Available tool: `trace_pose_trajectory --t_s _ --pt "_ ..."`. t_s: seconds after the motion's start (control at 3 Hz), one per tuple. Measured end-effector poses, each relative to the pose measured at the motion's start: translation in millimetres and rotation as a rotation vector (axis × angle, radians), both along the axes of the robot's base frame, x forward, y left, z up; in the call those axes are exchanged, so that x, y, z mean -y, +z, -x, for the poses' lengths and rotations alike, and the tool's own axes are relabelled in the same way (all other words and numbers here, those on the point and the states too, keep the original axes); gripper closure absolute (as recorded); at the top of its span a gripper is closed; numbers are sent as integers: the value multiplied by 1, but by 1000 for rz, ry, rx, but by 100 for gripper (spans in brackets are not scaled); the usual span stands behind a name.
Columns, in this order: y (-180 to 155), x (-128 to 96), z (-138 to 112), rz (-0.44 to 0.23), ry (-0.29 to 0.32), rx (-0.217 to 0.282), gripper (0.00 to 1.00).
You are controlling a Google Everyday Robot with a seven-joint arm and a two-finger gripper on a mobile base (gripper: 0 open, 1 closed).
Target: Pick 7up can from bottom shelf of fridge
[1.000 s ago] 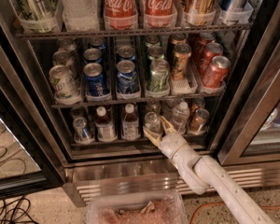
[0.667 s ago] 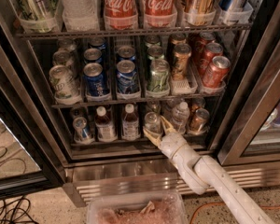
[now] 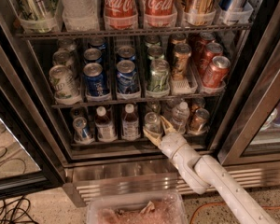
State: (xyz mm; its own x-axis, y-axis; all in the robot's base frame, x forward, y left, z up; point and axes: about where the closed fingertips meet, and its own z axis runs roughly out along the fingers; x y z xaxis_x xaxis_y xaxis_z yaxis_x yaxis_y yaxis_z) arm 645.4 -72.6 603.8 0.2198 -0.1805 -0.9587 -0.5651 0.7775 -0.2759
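The fridge (image 3: 32, 120) stands open with a dark interior. On its bottom shelf (image 3: 113, 143) the 7up can (image 3: 152, 121), pale with a silver top, stands in the middle lane. My gripper (image 3: 154, 126) reaches in from the lower right at the shelf's front. Its fingers are open, one at the can's lower left and one at its right, so the can sits between or just behind them. The can's lower body is hidden by the gripper.
The bottom shelf also holds a blue-labelled can (image 3: 80, 129), two white-capped bottles (image 3: 104, 125), a clear water bottle (image 3: 179, 115) and a copper-brown can (image 3: 198, 119). Cans fill the rack above. A clear bin (image 3: 135, 211) lies on the floor below. The glass door (image 3: 9, 148) is swung open at left.
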Motion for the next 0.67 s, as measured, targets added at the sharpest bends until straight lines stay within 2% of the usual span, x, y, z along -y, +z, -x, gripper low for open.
trace_pose_trajectory --t_s 0.33,0.67 --pt "25 -13 17 33 53 9 100" --pt "55 -24 36 70 118 44 100"
